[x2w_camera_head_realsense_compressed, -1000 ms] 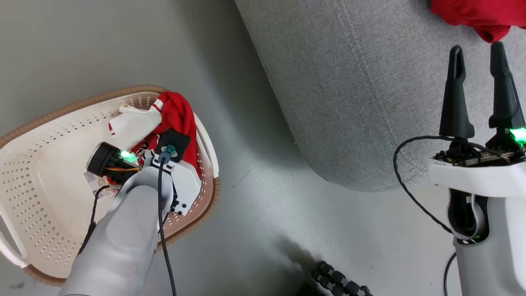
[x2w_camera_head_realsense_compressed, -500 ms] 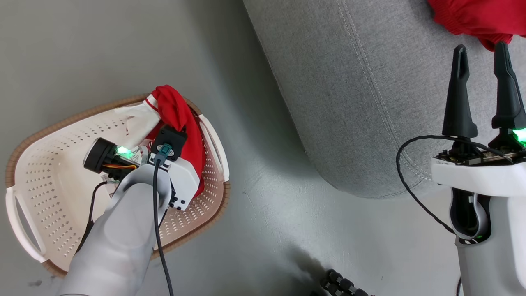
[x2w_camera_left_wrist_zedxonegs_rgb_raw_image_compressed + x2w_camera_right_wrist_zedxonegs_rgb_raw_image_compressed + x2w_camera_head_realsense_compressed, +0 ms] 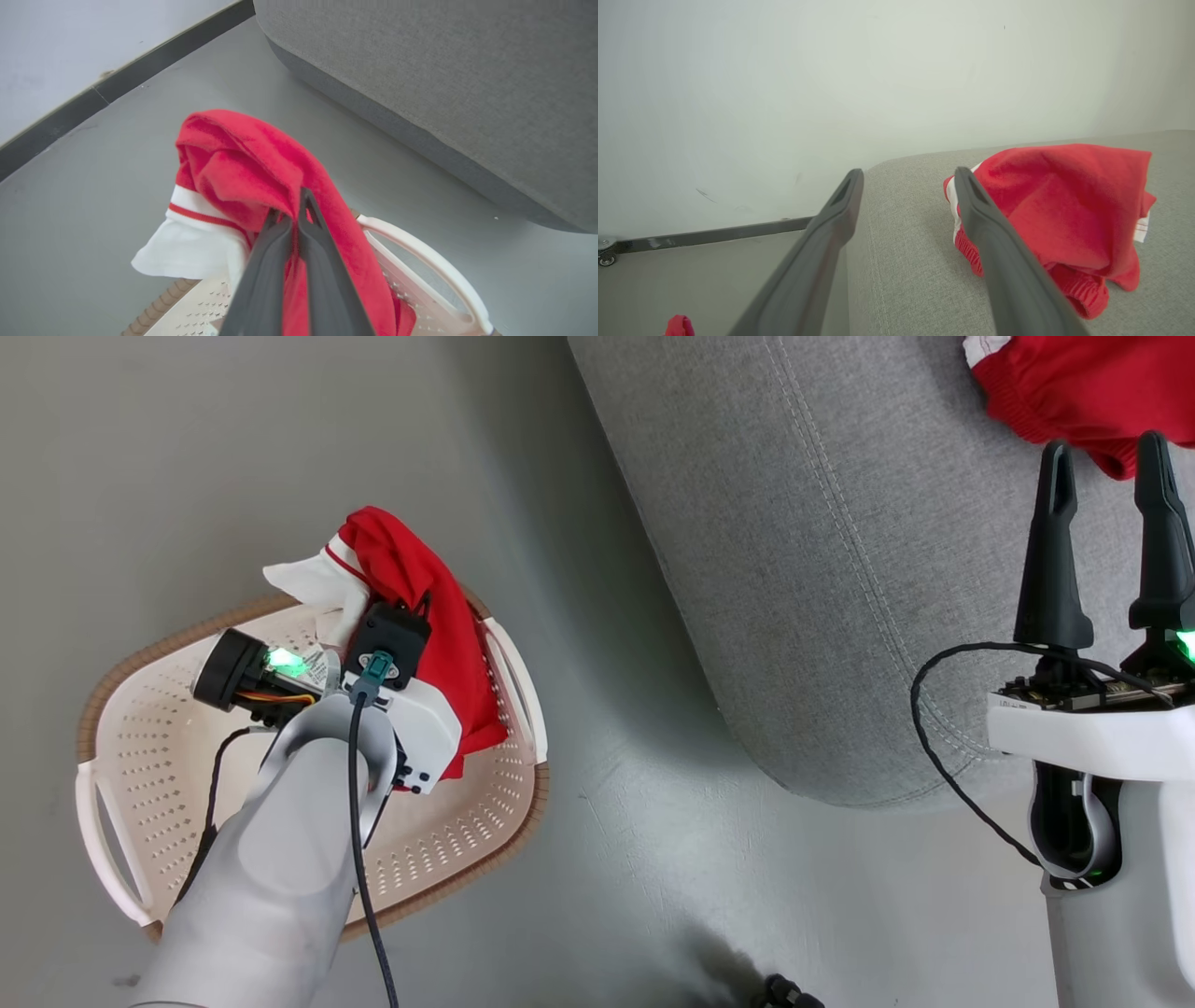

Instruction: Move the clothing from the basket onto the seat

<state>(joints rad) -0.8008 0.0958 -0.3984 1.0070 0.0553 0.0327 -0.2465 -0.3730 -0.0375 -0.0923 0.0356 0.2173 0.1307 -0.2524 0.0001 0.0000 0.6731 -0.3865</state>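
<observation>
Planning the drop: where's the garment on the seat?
Head view, upper right: the red garment lies on the grey seat, just past the right tool.

We record a smooth grey floor (image 3: 280,448), a plain pale wall (image 3: 878,70), and a dark baseboard (image 3: 714,233) joining the two.

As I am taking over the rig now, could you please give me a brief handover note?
Left gripper: shut on a red-and-white garment, hanging over the basket.
Right gripper: open, empty, above the seat.
Done: one red garment lies on the seat.
Left: carry the held garment to the seat and release; the arm hides part of the basket's bottom, so check it.
</observation>
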